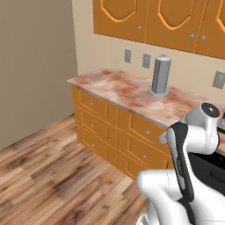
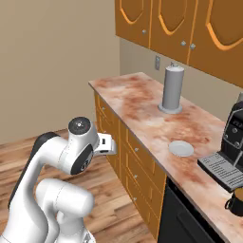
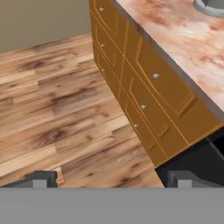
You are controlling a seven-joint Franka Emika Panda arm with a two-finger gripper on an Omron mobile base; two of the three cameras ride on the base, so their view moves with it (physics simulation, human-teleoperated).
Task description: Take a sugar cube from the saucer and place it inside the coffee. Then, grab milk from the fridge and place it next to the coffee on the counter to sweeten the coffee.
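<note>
The saucer (image 2: 181, 148) lies on the marbled counter (image 2: 142, 104), just left of the coffee machine's drip tray; I can make out no sugar cube on it. The coffee (image 2: 236, 204), a dark cup, sits at the right edge of the right base view, in front of the machine. My gripper (image 3: 111, 180) is open with nothing between its fingertips (image 3: 39, 179). It hangs off the counter's front, looking down at the wooden floor and the drawers. My hand (image 2: 107, 144) is level with the top drawers, left of the saucer. Milk and fridge are out of view.
A tall grey cylinder (image 2: 172, 88) stands at the back of the counter. The black coffee machine (image 2: 235, 126) is at the right. Orange drawers (image 3: 148, 87) run under the counter beside a dark appliance front (image 3: 197, 162). Open wooden floor (image 1: 48, 171) lies to the left.
</note>
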